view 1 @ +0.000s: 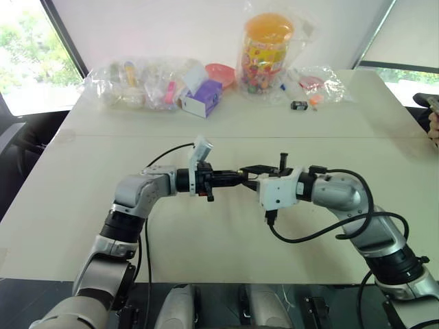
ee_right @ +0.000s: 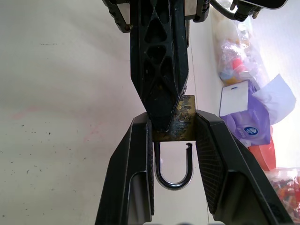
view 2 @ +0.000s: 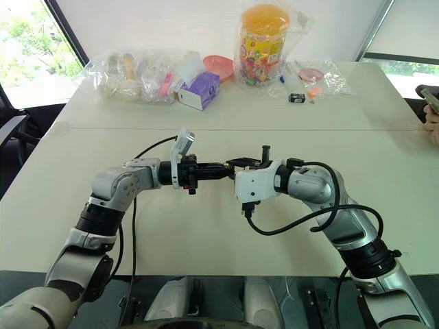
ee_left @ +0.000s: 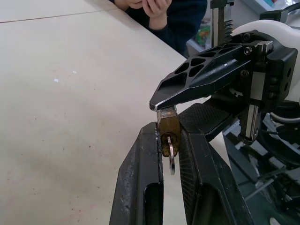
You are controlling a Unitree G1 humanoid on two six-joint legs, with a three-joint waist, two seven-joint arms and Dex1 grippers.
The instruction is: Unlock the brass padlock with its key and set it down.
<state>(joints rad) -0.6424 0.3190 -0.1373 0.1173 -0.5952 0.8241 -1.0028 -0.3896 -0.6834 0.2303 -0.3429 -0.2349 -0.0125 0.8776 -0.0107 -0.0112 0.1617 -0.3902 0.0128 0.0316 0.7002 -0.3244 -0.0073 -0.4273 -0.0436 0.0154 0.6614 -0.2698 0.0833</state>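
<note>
Both grippers meet mid-air over the table [view 1: 82, 205]. The right gripper [ee_right: 172, 136] is opening around the padlock [ee_right: 183, 123], shackle [ee_right: 174, 168] popped open. The left gripper [ee_left: 169, 140] is pinched on the padlock's other end, at the key [ee_left: 171, 157]. Plenty of bare tabletop below; bags [view 1: 144, 86] hug the far edge.

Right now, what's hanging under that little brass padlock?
In the right wrist view, the brass padlock has its silvery loop beneath it, one end free. The other end effector's finger covers part of its face.
</note>
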